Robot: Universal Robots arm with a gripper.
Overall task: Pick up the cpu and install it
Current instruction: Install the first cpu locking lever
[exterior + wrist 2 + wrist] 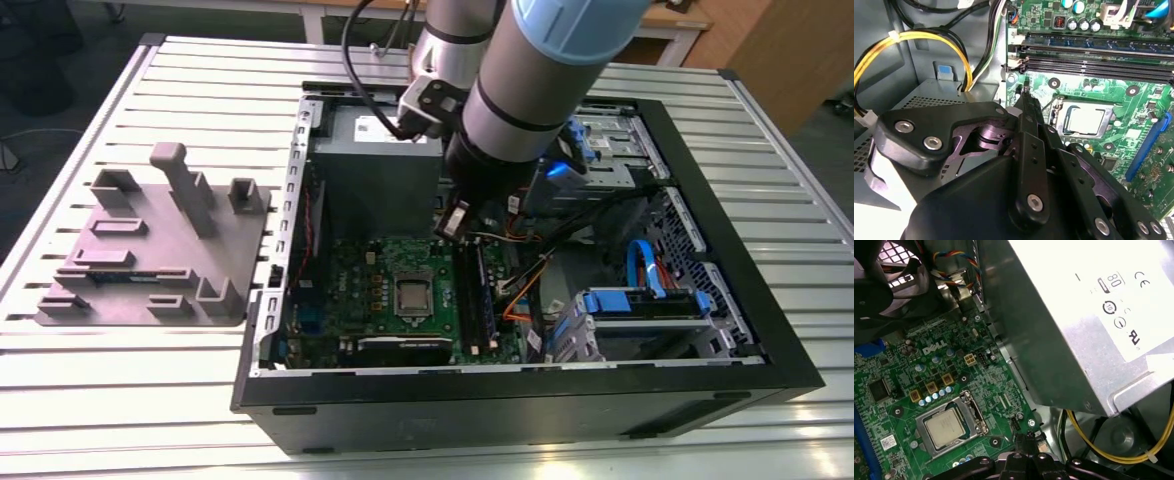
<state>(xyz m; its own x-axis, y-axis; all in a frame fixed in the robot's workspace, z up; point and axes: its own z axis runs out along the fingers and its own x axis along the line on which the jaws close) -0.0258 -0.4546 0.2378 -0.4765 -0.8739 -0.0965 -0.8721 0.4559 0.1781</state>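
Cpu seated flat in the motherboard socket, inside the open computer case. End effector clenched with nothing in it, poised above the board just beside the cpu, apart from it.

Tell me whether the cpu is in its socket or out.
In. The cpu lies flat inside the socket frame on the green motherboard in both wrist views; the pincer is above the board beside it, holding nothing.

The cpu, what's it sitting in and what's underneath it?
The cpu lies in the motherboard socket, framed by its metal bracket. The socket contacts beneath are covered.
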